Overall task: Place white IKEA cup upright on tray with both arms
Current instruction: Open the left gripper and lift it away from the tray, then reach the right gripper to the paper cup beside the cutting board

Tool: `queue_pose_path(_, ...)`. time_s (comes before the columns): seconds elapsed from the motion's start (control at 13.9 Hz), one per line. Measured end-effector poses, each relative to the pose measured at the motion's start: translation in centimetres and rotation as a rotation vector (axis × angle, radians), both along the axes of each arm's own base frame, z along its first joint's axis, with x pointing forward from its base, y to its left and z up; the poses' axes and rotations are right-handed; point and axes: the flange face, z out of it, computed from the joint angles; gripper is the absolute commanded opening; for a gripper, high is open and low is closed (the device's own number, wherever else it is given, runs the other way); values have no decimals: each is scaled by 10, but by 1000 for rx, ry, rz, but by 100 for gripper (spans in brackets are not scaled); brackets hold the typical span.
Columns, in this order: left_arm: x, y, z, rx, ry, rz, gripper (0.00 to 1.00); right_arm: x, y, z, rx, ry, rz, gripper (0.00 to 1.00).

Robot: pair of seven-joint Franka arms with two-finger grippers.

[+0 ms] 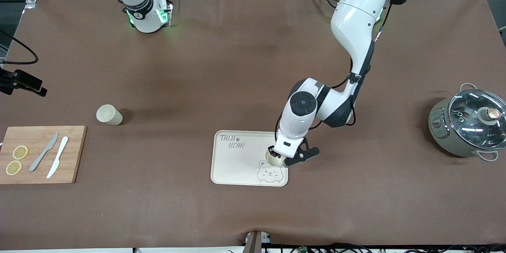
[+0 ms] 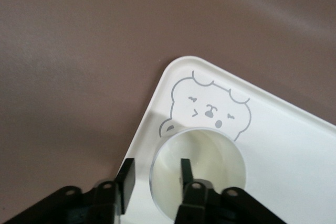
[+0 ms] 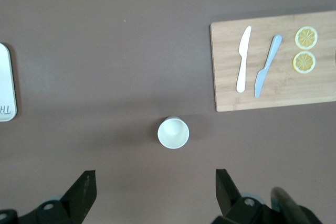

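Cream tray (image 1: 233, 166) with grey bear drawing (image 1: 269, 174), white cup (image 2: 198, 174), brown table (image 1: 221, 67).

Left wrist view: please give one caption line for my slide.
Left claw straddling the rim of a white cup standing upright on the bear tray.

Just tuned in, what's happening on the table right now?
The left gripper is down at the tray, its fingers straddling the rim of a white cup that stands upright on the tray's bear drawing, one finger inside, one outside. A second cup stands upright on the table by the cutting board. The right gripper hangs open over that cup.
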Motion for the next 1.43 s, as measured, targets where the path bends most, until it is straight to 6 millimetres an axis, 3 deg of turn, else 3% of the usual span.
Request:
queue_pose_path(0.14, 7, 13, 36, 31, 13, 18, 100, 6, -1, -31, 12, 81, 0, 100)
queue_pose_path(0.29, 14, 39, 95, 56, 5, 27, 100, 12, -10, -59, 21, 145, -16, 100)
queue_pose_path(0.43, 18, 78, 155, 79, 17, 30, 100, 16, -35, -86, 31, 191, -55, 100)
queue_pose_path(0.57, 20, 121, 199, 94, 43, 41, 100, 18, -61, -113, 47, 233, -97, 100)
queue_pose_path(0.72, 17, 155, 227, 106, 72, 57, 100, 21, -75, -136, 70, 259, -120, 100)
queue_pose_path(1.0, 0, 207, 275, 136, 152, 40, 100, 20, -89, -158, 89, 291, -147, 100)
queue_pose_path(1.43, -41, 310, 358, 149, 226, -86, 100, 2, -116, -238, 141, 252, -218, 100)
